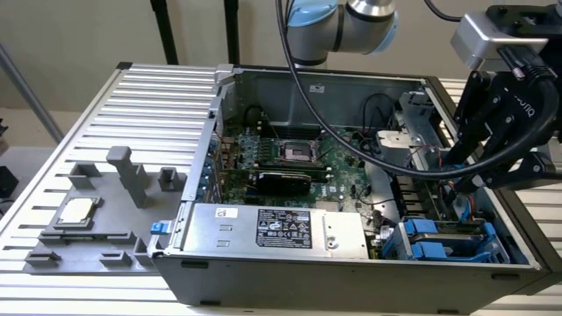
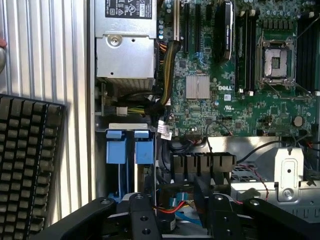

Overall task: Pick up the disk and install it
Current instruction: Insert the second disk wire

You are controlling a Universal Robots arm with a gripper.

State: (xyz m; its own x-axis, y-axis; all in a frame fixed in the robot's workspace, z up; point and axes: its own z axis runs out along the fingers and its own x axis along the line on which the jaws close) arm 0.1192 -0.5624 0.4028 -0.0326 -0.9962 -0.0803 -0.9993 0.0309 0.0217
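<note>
On the ribbed table (image 1: 131,105), the open computer case (image 1: 351,276) sat under my end effector (image 1: 474,181), its fingers spread and apparently gripping nothing. The disk (image 1: 443,238) lay in the drive bay at the case's corner, on the exterior view's right. I judged that the red wire (image 2: 167,206) between the fingers could snag and tug a connector loose.
</note>
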